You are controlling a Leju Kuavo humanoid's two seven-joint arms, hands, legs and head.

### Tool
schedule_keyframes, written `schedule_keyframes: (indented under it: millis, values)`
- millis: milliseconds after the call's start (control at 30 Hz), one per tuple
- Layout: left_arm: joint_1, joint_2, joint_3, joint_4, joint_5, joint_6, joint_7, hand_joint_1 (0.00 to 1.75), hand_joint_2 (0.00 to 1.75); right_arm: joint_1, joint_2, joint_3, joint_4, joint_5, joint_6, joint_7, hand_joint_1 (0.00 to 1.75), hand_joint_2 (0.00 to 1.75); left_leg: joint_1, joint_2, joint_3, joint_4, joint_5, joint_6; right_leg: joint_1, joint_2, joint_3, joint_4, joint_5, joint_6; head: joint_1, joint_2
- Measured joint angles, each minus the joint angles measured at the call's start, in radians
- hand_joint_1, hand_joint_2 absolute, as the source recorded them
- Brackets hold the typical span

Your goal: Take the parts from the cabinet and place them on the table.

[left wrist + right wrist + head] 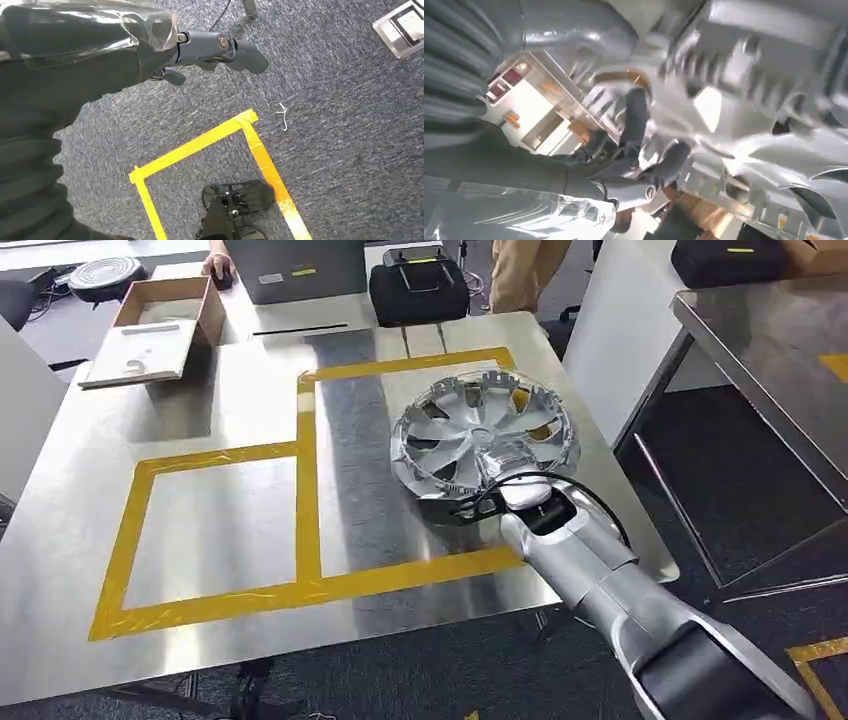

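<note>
A chrome wheel cover (485,430) with curved spokes sits slightly tilted over the right taped rectangle of the steel table (200,540). My right hand (505,495) grips its near rim, and the silver arm comes in from the lower right. I cannot tell whether the cover touches the table. The right wrist view is blurred; its dark fingers (659,167) lie against the shiny wheel cover (744,90). My left hand (210,50) hangs over grey carpet with its fingers stretched out and nothing in them.
Yellow tape (305,490) marks two rectangles on the table. At the back stand an open cardboard box (165,325) and a black bag (418,285), with a person (525,270) behind. A second steel table (770,350) stands to the right across a dark gap.
</note>
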State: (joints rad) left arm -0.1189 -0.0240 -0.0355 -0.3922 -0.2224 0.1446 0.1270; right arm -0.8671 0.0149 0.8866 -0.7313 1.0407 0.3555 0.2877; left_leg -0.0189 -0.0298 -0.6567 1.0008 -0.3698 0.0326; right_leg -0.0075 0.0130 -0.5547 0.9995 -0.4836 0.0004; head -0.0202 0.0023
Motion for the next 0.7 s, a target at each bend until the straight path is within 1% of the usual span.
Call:
schedule_keyframes:
  millis: [200,267,333,467,533,700]
  values:
    - [-0.002,0.003,-0.015,0.000,0.013,0.005,0.007,0.00,0.00,0.021,0.001,-0.029,-0.043,-0.005,0.003,-0.039,0.00,1.75,0.000,0.000,0.000,0.000,0.000,0.000,0.000,0.000,0.000,0.000,0.000,0.000,0.000,0.000]
    - [-0.002,0.006,-0.024,0.000,0.015,0.006,0.007,0.00,0.00,0.032,0.001,-0.039,-0.071,-0.028,0.008,-0.066,0.00,1.75,0.000,0.000,0.000,0.000,0.000,0.000,0.000,0.000,0.000,0.000,0.000,0.000,0.000,0.000]
    - [-0.002,0.008,-0.030,0.000,0.014,0.006,0.007,0.00,0.00,0.045,0.003,-0.053,-0.102,-0.073,0.006,-0.098,0.00,1.75,0.000,0.000,0.000,0.000,0.000,0.000,0.000,0.000,0.000,0.000,0.000,0.000,0.000,0.000]
    - [-0.002,0.013,-0.042,-0.001,0.013,0.009,0.006,0.00,0.00,0.082,0.011,-0.091,-0.220,-0.252,0.000,-0.181,0.00,1.75,0.000,0.000,0.000,0.000,0.000,0.000,0.001,0.000,0.000,0.000,0.000,0.000,0.000,0.000]
    - [-0.002,0.015,-0.049,-0.001,0.013,0.013,0.001,0.00,0.00,0.093,0.015,-0.107,-0.279,-0.303,0.000,-0.189,0.00,1.75,0.000,0.000,0.000,0.000,0.000,0.000,0.001,0.000,-0.001,0.000,0.000,0.000,0.000,0.000]
    - [-0.002,0.016,-0.052,-0.001,0.013,0.015,-0.002,0.00,0.00,0.101,0.018,-0.127,-0.358,-0.316,0.000,-0.190,0.00,1.75,0.001,0.000,0.000,-0.001,0.000,0.000,0.001,0.000,0.000,0.000,-0.001,-0.001,0.000,0.000]
